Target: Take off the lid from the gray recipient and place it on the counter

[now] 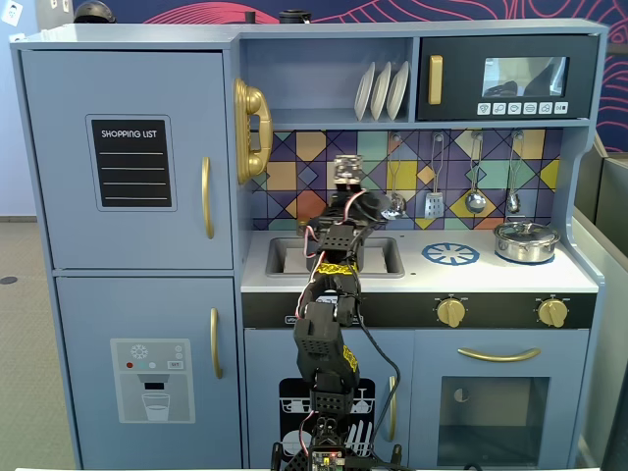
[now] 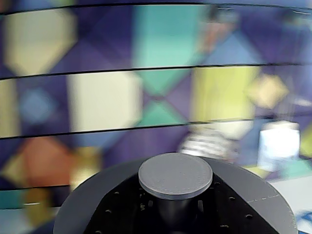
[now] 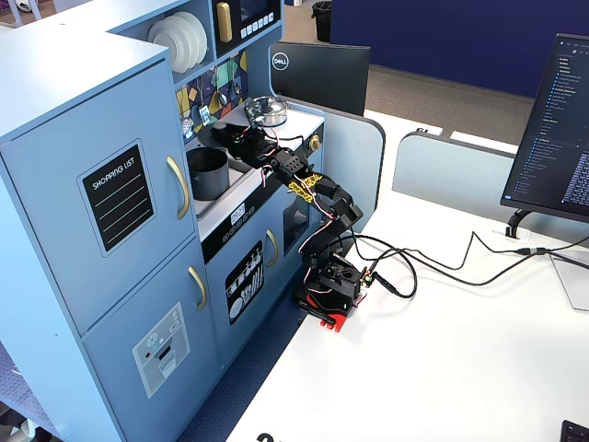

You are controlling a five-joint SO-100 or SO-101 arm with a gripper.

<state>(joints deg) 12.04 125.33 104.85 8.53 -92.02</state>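
The gray recipient (image 3: 210,172) stands uncovered in the sink recess; in the front fixed view the arm hides it. My gripper (image 3: 237,134) is shut on the dark gray lid (image 3: 226,130) and holds it in the air above the counter (image 1: 422,277), to the right of the pot and near the backsplash. In the wrist view the lid (image 2: 87,207) fills the bottom edge, with its round knob (image 2: 175,174) in the middle; my fingers show there, closed on the knob. In the front fixed view my gripper (image 1: 347,186) is raised in front of the tiled backsplash.
A shiny steel pot (image 1: 525,240) with its own lid stands at the counter's right end, beside the blue burner print (image 1: 450,254). Utensils (image 1: 475,201) hang on the backsplash just behind the lid. The sink (image 1: 287,257) is at the left.
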